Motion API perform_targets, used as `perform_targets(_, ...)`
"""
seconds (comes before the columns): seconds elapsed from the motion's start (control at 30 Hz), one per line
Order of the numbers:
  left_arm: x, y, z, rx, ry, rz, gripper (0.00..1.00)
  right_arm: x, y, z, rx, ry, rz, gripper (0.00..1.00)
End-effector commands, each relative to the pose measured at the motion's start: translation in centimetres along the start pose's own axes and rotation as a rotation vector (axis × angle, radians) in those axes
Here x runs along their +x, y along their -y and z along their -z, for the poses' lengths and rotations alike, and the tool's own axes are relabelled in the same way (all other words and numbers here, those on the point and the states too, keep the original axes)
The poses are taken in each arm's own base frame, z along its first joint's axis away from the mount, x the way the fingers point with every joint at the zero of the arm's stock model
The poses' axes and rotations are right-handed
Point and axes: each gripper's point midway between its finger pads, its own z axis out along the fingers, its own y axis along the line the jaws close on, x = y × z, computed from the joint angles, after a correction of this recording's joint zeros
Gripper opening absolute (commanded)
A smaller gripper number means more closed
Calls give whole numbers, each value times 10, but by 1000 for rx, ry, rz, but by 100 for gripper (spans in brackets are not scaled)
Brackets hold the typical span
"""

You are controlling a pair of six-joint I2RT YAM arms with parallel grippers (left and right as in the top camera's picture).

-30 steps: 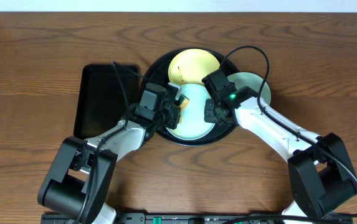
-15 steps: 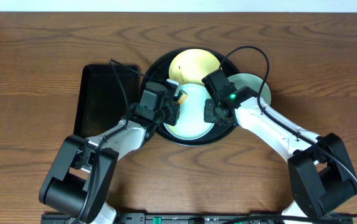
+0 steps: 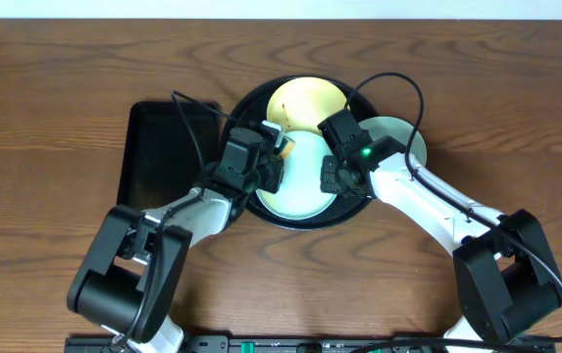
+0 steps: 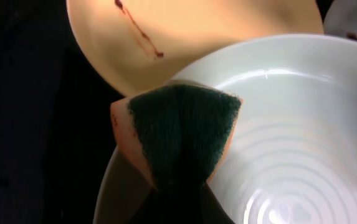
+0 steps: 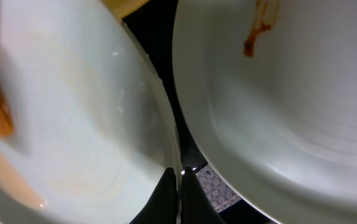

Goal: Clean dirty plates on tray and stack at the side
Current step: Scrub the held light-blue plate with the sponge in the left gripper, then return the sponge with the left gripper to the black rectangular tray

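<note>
Green sponge face (image 4: 181, 134), wrist-view only, mint plate (image 4: 303, 124)

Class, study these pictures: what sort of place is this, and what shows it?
Likely a robotics test bench, not a kitchen: two robot arms work at a wooden table, with smeared plates on a black tray.

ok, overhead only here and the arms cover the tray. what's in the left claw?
Observer: Left claw grips a sponge, orange with a green scouring face, at the centre mint plate rim.
Operator: and the other arm?
Observer: Right claw is shut, pinching that same plate's edge.
Operator: any dirt left?
Observer: Yes, the right mint plate has a brown smear near its rim.
</note>
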Motion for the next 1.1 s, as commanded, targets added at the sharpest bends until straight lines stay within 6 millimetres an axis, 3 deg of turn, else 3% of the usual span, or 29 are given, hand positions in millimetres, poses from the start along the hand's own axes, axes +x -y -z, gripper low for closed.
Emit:
perform_targets(0.0, 7, -6, -7, -18, -5, -14, 8, 7, -5, -4, -11, -24, 3, 1)
perform_targets(0.4, -71, 5, 5, 17, 318, -60, 8, 7, -5, -4, -11, -24, 3, 1)
perform_targets(0.53, -107, 12, 28, 32, 451, -79, 8, 7, -5, -4, -11, -24, 3, 1)
perform_targets(0.6, -114, 15, 38, 36, 465, -74, 8, 7, -5, -4, -10, -24, 3, 1)
perform_targets(0.97, -88, 17, 70, 19, 279, -40, 8, 6, -6, -4, -13, -20, 4, 1)
perform_targets(1.07, -84, 5, 75, -44, 258, -25, 8, 6, -5, -4, -13, -20, 8, 1)
